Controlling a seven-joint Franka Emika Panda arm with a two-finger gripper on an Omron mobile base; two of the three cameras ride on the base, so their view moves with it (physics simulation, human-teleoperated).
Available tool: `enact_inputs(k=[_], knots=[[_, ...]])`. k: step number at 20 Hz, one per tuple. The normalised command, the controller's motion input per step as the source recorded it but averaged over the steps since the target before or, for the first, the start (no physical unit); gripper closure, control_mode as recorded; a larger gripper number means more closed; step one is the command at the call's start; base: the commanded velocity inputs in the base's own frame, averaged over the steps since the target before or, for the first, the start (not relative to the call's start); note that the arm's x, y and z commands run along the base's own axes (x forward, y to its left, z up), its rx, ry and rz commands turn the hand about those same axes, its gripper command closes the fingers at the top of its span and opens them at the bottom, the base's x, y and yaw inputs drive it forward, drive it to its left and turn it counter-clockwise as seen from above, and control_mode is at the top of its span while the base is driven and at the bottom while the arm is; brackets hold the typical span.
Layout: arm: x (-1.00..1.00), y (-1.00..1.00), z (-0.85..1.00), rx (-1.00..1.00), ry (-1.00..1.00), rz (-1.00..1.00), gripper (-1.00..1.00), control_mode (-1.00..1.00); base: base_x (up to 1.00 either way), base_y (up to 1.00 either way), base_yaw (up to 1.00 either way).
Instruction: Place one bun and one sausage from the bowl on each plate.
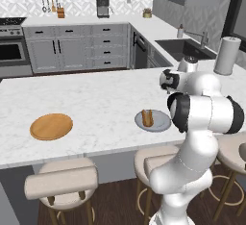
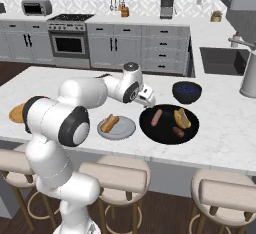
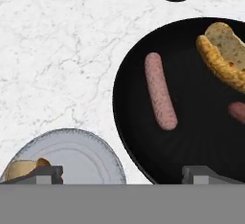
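The black bowl (image 2: 169, 123) sits on the table (image 2: 220, 128) holding two sausages (image 3: 161, 97) and a bun (image 3: 222, 55). Just beside the bowl, the grey plate (image 2: 116, 127) already carries a bun; the wooden plate (image 1: 51, 126) lies well apart, bare. The arm hangs low over the bowl's near edge, fingers (image 3: 40, 174) spread, likely for a sausage.

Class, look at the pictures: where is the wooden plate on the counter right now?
In the left base view the wooden plate lies bare at the counter's left end, near the front edge, well left of the grey plate.
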Motion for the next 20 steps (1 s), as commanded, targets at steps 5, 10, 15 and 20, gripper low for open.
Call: enact_inputs(k=[5, 10, 15, 20], knots=[[0.03, -0.59, -0.67, 0.00, -0.01, 0.00, -1.00, -1.00, 0.00, 0.00, 0.00], [0.37, -0.33, -0.72, 0.03, 0.01, 0.00, -1.00, -1.00, 0.00, 0.00, 0.00], [0.58, -0.12, -0.48, 0.07, 0.00, 0.00, -1.00, -1.00, 0.00, 0.00, 0.00], [0.62, -0.33, -0.10, 0.12, 0.00, 0.00, -1.00, -1.00, 0.00, 0.00, 0.00]])
